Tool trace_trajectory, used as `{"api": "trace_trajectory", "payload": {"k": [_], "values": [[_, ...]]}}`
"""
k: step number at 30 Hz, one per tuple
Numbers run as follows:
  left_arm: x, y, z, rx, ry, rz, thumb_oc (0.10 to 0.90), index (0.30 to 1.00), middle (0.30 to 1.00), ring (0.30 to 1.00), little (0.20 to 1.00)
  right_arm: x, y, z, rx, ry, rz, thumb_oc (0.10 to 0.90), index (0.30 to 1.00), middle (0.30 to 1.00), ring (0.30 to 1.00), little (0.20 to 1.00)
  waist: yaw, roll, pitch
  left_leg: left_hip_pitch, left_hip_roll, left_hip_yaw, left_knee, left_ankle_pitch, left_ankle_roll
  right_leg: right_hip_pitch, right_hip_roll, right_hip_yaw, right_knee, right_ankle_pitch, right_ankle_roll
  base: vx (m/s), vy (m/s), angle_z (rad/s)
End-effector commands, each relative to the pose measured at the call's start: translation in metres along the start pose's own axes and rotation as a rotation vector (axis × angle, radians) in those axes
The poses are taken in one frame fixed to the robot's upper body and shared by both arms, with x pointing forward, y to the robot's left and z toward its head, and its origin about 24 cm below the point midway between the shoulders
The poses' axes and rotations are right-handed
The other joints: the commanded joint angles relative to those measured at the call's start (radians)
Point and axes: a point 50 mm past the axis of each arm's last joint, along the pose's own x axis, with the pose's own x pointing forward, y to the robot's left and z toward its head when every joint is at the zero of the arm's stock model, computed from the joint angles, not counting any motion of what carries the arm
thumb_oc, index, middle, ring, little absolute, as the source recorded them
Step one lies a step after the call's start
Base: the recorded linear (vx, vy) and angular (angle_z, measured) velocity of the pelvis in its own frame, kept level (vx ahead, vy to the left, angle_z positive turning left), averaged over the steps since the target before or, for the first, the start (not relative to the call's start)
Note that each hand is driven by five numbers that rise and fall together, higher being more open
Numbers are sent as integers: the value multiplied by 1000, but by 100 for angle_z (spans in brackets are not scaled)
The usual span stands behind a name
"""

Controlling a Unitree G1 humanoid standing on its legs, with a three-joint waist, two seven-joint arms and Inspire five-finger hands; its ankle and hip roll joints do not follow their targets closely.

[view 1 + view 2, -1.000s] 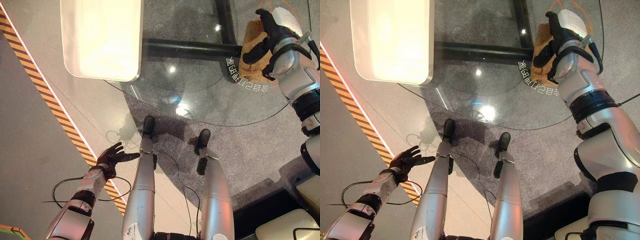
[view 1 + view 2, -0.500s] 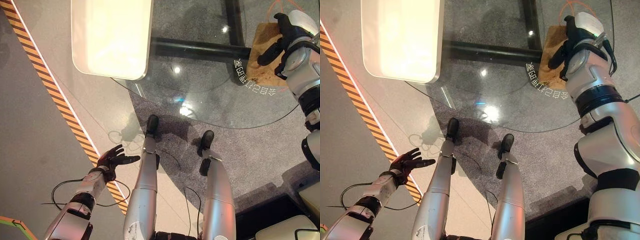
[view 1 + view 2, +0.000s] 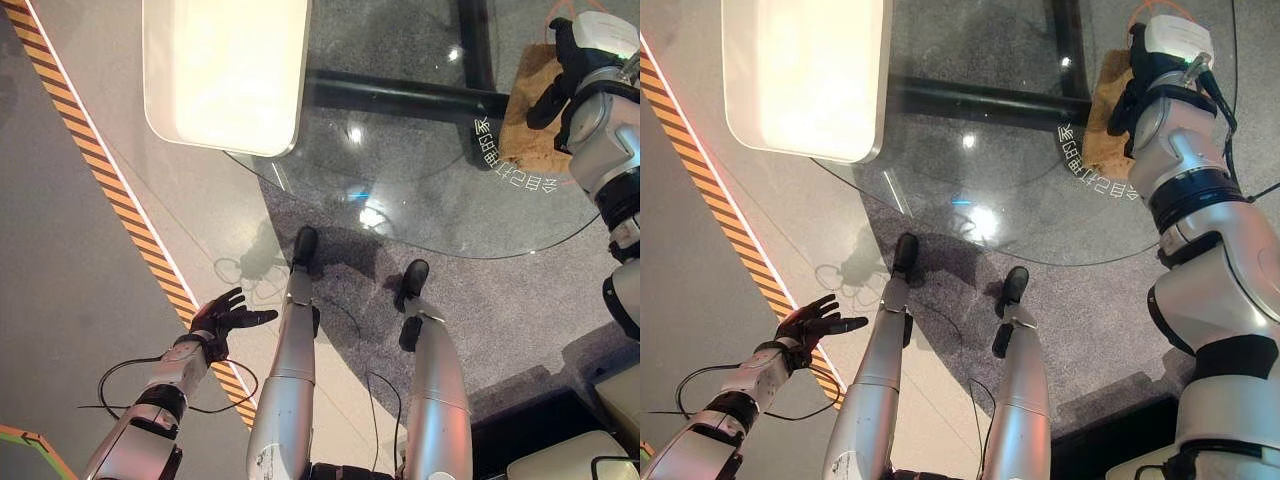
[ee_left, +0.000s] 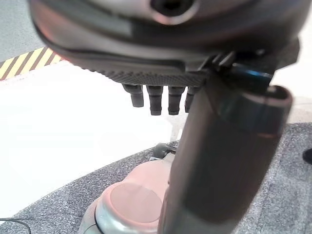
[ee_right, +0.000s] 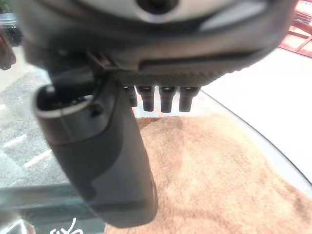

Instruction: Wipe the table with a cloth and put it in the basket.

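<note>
At the glass worktop far edge, right hand fingers straight over tan cloth, left hand spread wide above floor.

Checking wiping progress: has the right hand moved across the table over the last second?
Cannot tell: the camera itself shifted. The right hand rests on the brown cloth beside the table's white lettering.

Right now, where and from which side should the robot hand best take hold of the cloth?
Probably the cloth's near edge, from above. It lies flat on the glass table at its right side, so there is no raised fold to pinch. The right hand is over it, fingers straight, and could press down and curl to bunch the fabric. The left hand hangs open by the floor.
</note>
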Motion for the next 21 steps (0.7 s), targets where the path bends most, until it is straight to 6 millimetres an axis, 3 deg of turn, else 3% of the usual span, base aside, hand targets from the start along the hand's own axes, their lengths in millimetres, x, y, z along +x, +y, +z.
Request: {"api": "trace_trajectory", "payload": {"k": [1, 21], "values": [[-13, 31, -20, 58, 73, 64, 800, 900, 900, 900, 900, 3, -59, -2, -85, 14, -197, 800, 900, 900, 900, 900, 10, 14, -15, -14, -105, 93, 67, -91, 126, 27, 100, -65, -72, 12, -53, 16, -37, 2], [-14, 30, -22, 71, 73, 47, 800, 900, 900, 900, 900, 5, -59, -1, -163, 5, -167, 800, 900, 900, 900, 900, 18, 39, -15, -31, -116, 88, 79, -89, 127, 2, 96, -63, -50, 5, -60, 1, -2, 0]]}}
